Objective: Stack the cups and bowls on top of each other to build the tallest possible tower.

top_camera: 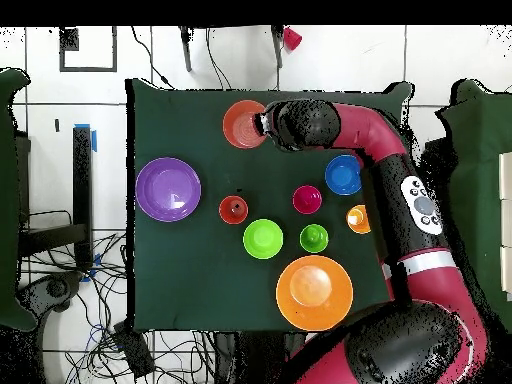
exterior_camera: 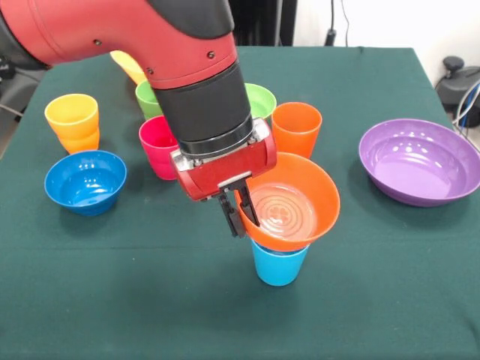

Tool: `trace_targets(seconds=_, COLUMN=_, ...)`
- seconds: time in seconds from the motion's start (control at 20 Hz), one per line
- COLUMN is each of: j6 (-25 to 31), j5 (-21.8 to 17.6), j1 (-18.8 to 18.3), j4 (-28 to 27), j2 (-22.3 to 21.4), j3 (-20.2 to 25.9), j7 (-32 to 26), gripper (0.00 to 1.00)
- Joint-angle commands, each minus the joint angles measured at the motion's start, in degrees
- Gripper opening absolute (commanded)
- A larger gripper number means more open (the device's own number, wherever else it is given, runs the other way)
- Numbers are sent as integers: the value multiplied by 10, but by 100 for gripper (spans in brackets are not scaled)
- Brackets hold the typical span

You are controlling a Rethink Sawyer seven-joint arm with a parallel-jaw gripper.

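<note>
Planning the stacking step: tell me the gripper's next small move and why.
Probably keep the gripper shut and move the bowl a little to the right. It pinches the orange bowl by its rim, and the bowl is still held, somewhat tilted, over the light blue cup; watch that it settles level.

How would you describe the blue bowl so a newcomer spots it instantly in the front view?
Start at the green-covered table and go to its left side in the front view. Just in front of the yellow-orange cup sits the blue bowl, upright and empty. It is the only deep blue piece: wider and darker than the light blue cup, which stands mid-table under the orange bowl.
</note>
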Motion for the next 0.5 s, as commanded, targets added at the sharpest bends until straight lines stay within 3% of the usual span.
trace_targets(seconds=0.05, j6=42, j5=10, j1=1, j4=-3, j2=39, j3=29, j7=-150, gripper=0)
trace_targets(seconds=0.5, j6=42, j5=9, j1=-2, j4=-4, j2=45, j3=32, j7=-136, gripper=0)
